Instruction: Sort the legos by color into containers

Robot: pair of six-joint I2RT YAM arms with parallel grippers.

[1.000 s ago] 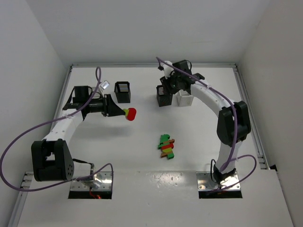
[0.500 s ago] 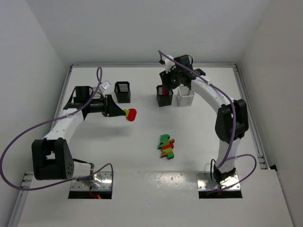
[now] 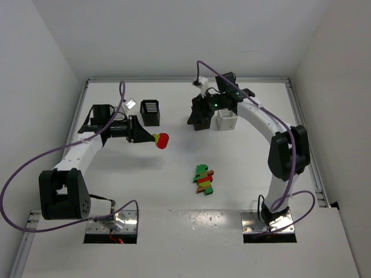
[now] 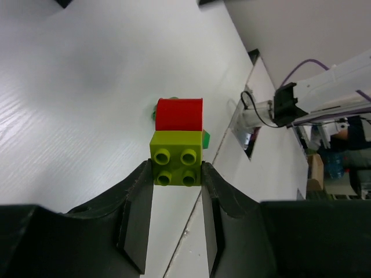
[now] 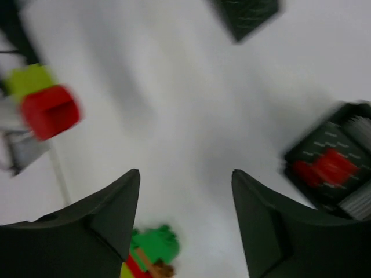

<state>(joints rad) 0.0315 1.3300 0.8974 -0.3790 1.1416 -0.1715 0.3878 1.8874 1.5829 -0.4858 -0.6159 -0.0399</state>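
Just beside the wide, empty right pincer (image 5: pixel 184 174), looks mid-sort, with one red lego (image 5: pixel 324 168) lying in a black container (image 5: pixel 307 147); probably calls next for pulling the other red lego (image 4: pixel 179 114) off the yellow-green lego (image 4: pixel 176 167) clamped in the narrowed left pincer (image 4: pixel 177 169) above the counter (image 3: pixel 145 185), well apart from the pile (image 3: pixel 203 178).

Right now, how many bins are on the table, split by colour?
Black bins: 2
White bins: 1
Total: 3
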